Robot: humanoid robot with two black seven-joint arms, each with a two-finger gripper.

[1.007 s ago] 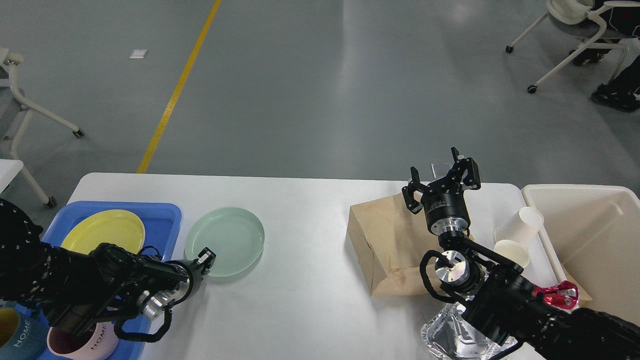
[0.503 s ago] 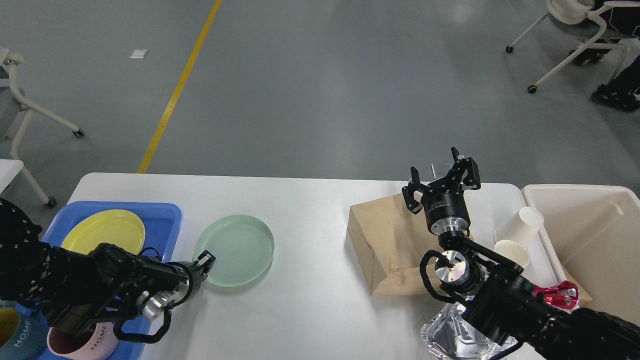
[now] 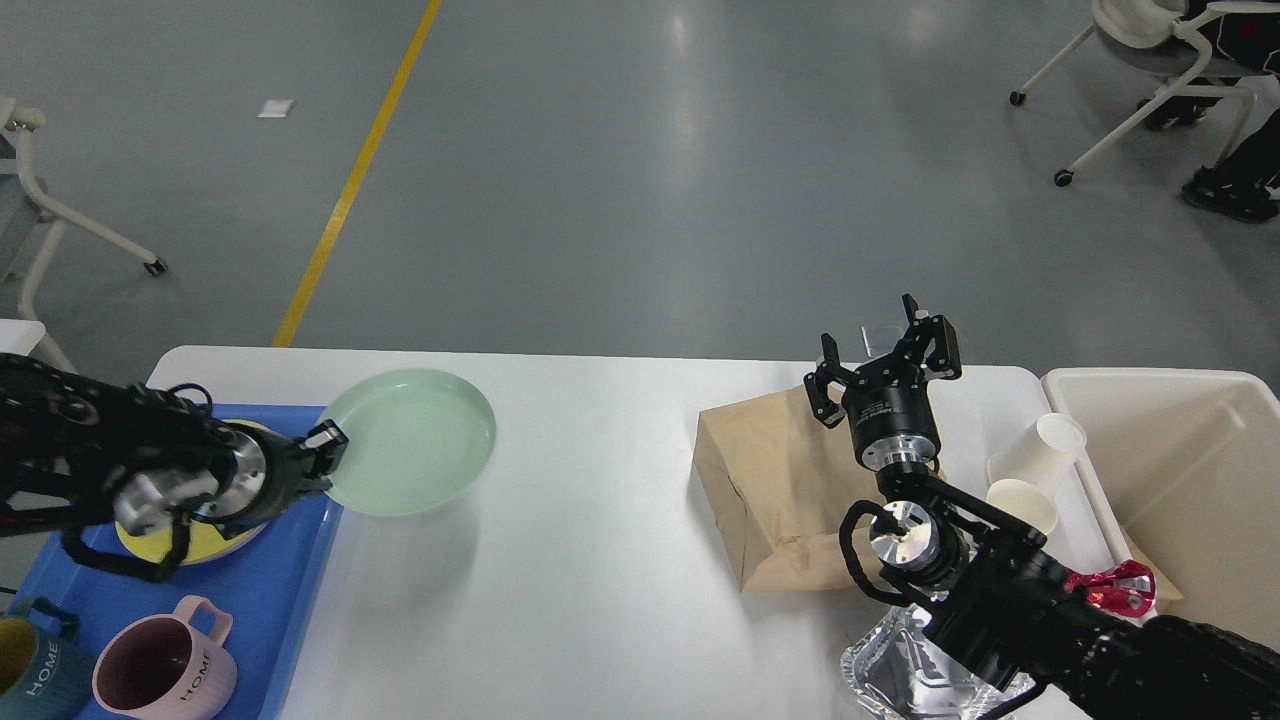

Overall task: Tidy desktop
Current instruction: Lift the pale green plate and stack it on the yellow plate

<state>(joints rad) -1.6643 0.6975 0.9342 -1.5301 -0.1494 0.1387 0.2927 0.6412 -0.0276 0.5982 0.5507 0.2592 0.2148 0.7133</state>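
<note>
Partly hidden yellow plate (image 3: 225,535) beneath left end effector (image 3: 325,450) clamping green plate (image 3: 410,440).

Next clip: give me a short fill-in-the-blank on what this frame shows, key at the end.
1. The left gripper is shut on the rim of the ____ plate.
2. The yellow plate lies in the ____ tray.
3. The right gripper, open, hangs above the brown paper ____.

Missing words: green; blue; bag
</note>
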